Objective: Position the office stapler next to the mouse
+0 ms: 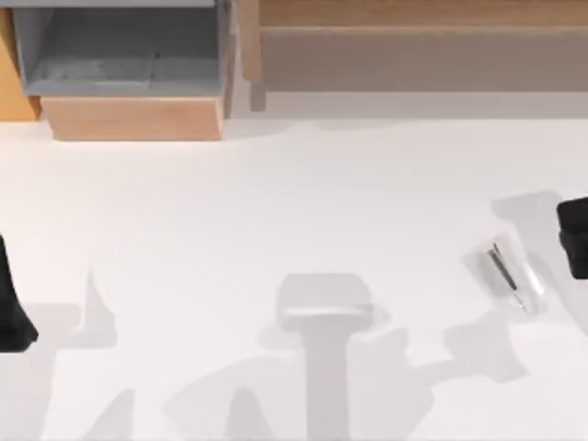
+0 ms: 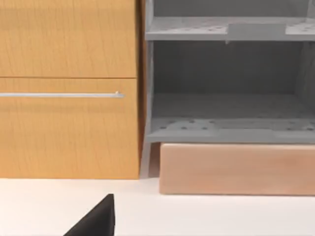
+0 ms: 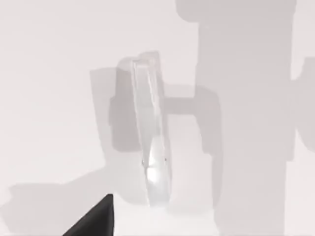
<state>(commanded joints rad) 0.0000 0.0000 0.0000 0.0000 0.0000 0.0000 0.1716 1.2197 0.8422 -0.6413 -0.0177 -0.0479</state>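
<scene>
The office stapler (image 1: 510, 274) lies flat on the white table at the right, pale and slim with a dark strip along it, pointing diagonally. In the right wrist view the stapler (image 3: 152, 137) lies just ahead of the camera, nothing touching it. My right gripper (image 1: 574, 237) hangs at the table's right edge, a short way right of the stapler. A pale grey rounded shape at the middle front, hard to tell from the shadows around it, looks like the mouse (image 1: 323, 303). My left gripper (image 1: 11, 312) is parked at the left edge.
A wooden cabinet with grey shelves (image 1: 119, 55) stands at the back left on a light wooden base (image 1: 138, 118). A long wooden unit (image 1: 413, 37) runs along the back right. The left wrist view faces a drawer handle (image 2: 59, 95) and grey shelves (image 2: 226, 123).
</scene>
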